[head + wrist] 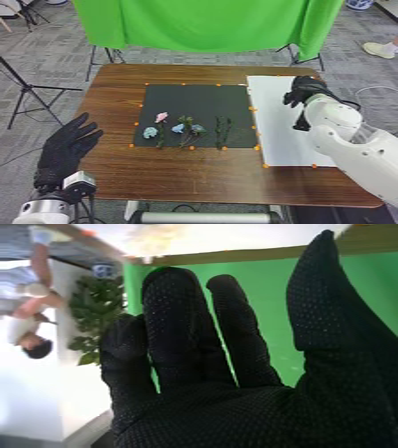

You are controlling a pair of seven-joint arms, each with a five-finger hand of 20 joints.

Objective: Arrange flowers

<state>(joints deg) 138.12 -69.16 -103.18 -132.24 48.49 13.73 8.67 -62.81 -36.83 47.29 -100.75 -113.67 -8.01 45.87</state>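
Green-stemmed pink and blue flowers (179, 128) lie on a black mat (195, 100), the black-gloved left robot hand (67, 147) and right robot hand (306, 86) open, empty.

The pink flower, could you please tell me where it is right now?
In the head view, the pink flower lies on the left part of the black mat, just beyond the leftmost blue flower.

The left hand (62, 149) and the right hand (304, 89) are clad in black fabric, finely dotted. The right arm (336, 116) is formed of smooth, rounded white segments. The white left arm (44, 208) is fitted with a pale, boxy unit (78, 179) and dark cables (91, 206).
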